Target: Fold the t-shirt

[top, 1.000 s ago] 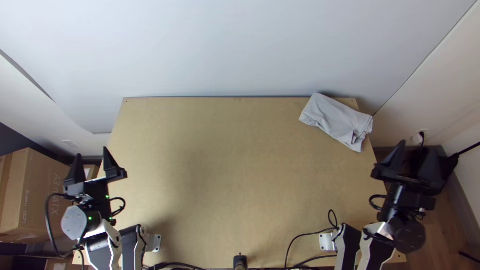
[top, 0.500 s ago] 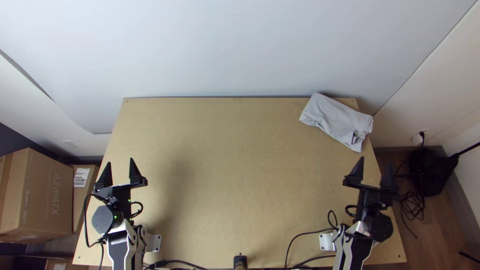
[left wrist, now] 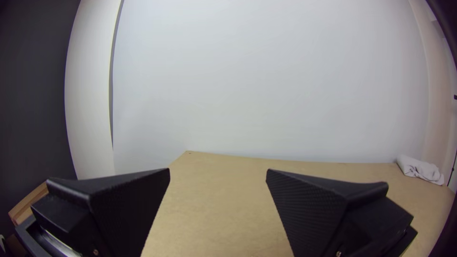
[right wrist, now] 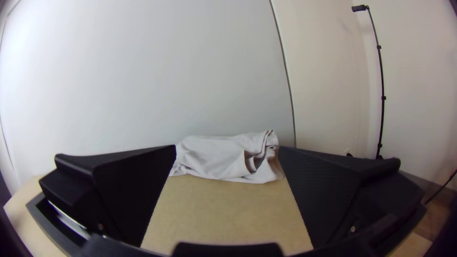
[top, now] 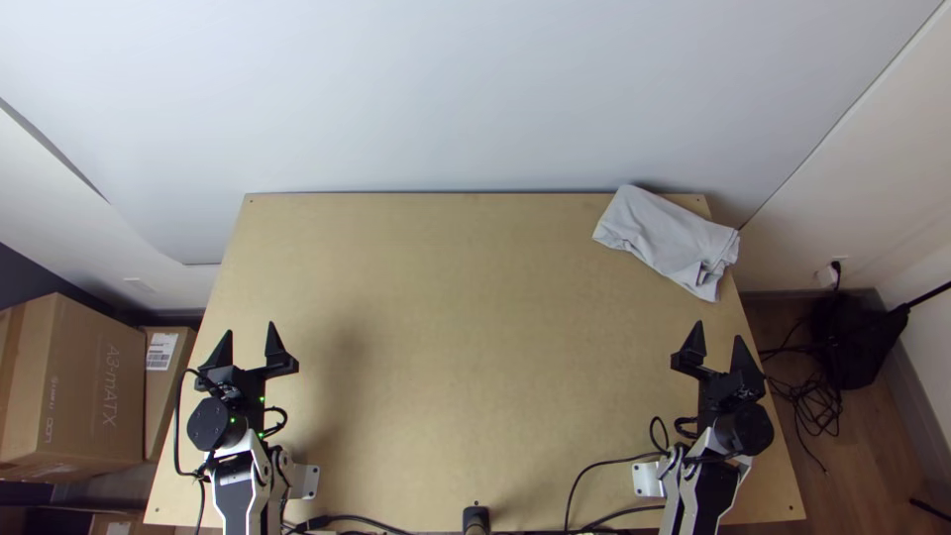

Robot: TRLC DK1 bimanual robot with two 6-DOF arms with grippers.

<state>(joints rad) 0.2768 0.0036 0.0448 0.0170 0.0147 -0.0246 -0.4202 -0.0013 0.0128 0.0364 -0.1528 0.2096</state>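
Observation:
The light grey t-shirt [top: 666, 241] lies as a compact folded bundle, slightly wrinkled, at the table's far right corner. My left gripper [top: 251, 347] is open over the table's near left part, well away from the cloth. Nearer the cloth, my right gripper [top: 720, 349] is open above the right edge, with table between it and the shirt. In the left wrist view, the left gripper [left wrist: 218, 176] has nothing between its fingers, and the shirt [left wrist: 420, 170] is far off. Beyond the right gripper [right wrist: 227, 152] in the right wrist view, the shirt [right wrist: 221, 157] shows some loose folds.
Bare wood covers the middle of the table [top: 466, 337]. Cardboard boxes [top: 74, 386] stand on the floor at the left. Black cables [top: 604, 466] lie along the near edge, and a black bag-like object [top: 857, 337] is on the floor at the right.
Both arms have drawn inward over the table: the left gripper has moved right and a little toward the near edge, the right gripper left and nearer. The t-shirt has stayed put.

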